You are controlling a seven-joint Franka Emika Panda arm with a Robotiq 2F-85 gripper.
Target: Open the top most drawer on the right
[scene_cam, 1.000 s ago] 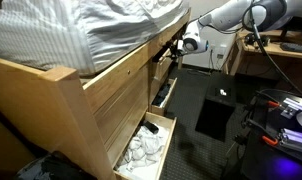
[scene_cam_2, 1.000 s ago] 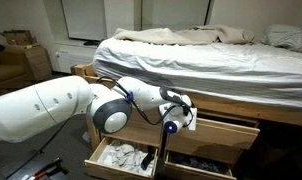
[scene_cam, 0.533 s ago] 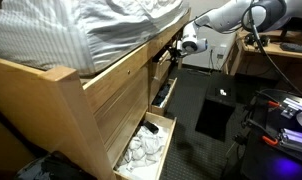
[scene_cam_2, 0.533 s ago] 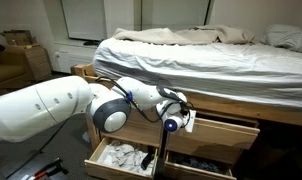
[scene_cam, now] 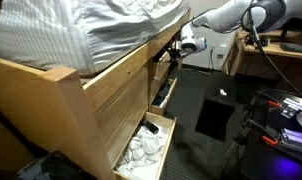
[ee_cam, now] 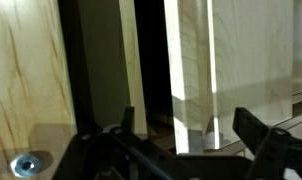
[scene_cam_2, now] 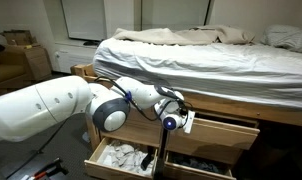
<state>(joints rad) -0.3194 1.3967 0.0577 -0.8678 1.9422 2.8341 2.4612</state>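
Observation:
The top right drawer (scene_cam_2: 227,126) is a pale wooden drawer under the bed and stands slightly out from the frame. Its front panel edge (ee_cam: 191,70) runs upright through the wrist view. My gripper (ee_cam: 189,135) is open, with one dark finger on each side of that panel edge and a gap to each. In both exterior views the gripper (scene_cam_2: 177,112) (scene_cam: 172,50) sits at the drawer's left end, close against the bed frame. The contact point is hidden behind the wrist.
The bottom left drawer (scene_cam_2: 95,157) is pulled out and holds white cloth (scene_cam: 143,148). A lower right drawer (scene_cam_2: 199,165) is also open. The bed's mattress and sheets (scene_cam_2: 201,60) overhang above. A black mat (scene_cam: 213,115) and cables lie on the floor.
My gripper has shifted very slightly along the drawer front toward the bed frame. The drawer has not visibly moved.

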